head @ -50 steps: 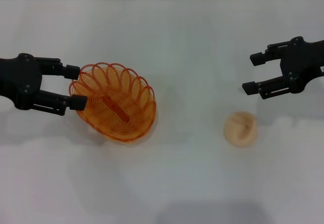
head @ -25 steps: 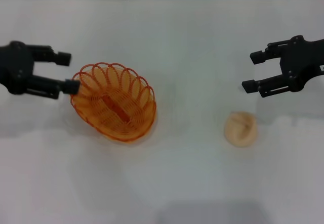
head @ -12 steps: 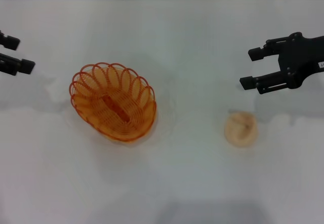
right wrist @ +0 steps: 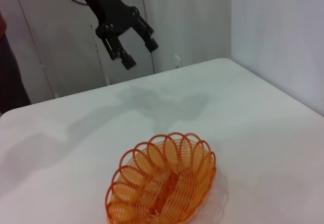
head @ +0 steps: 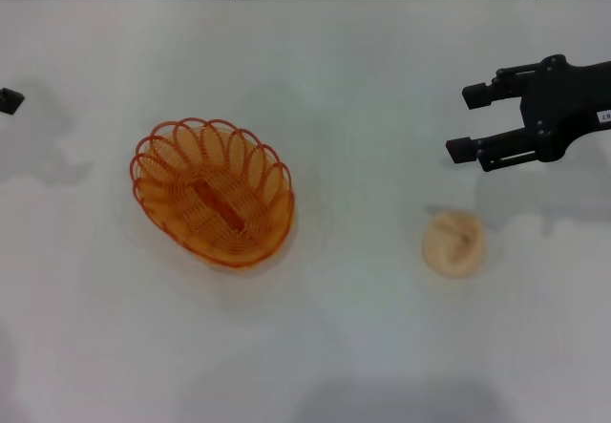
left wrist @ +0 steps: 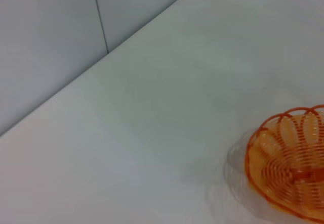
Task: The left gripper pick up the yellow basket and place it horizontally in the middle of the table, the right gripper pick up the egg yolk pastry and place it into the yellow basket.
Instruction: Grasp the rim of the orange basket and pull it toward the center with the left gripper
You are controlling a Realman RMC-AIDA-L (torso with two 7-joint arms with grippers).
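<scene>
basket (head: 213,192) sits left of table (head: 344,347) centre, released. left gripper (right wrist: 127,37) pulled back since a second ago, raised clear, fingers spread wide. you watch right gripper (head: 482,125): wide, empty, edging in above pastry (head: 454,243); pastry pick next.

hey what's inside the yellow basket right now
Nothing: the yellow basket shows only its own wire bottom. The egg yolk pastry lies apart on the table, with the right gripper open beyond it.
</scene>
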